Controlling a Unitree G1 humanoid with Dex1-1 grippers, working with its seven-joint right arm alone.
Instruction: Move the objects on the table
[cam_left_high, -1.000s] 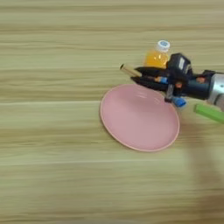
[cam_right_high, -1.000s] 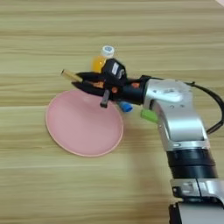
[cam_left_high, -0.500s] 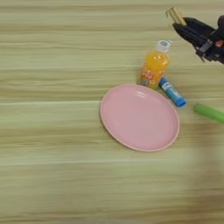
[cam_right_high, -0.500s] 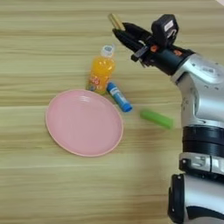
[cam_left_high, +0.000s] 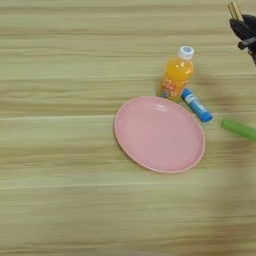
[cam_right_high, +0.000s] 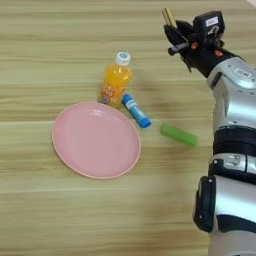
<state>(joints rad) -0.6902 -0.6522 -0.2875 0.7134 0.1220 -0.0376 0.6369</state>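
the claw (cam_right_high: 176, 37) is raised at the far right of the bench (cam_right_high: 60, 220), pinching the screwdriver (cam_right_high: 168, 16) by its amber handle. the plate (cam_right_high: 96, 139) lies mid-bench, the bottle (cam_right_high: 115, 80) upright at its far edge beside a blue tube (cam_right_high: 136, 111); a green stick (cam_right_high: 178, 135) lies further right.

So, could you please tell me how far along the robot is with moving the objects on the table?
In hand: the right gripper is raised at the far right, shut on the screwdriver, whose amber handle sticks out past the fingers. Nothing looks finished yet. Still lying on the table: the pink plate, empty, the orange-drink bottle upright behind it, a blue tube and a green stick.
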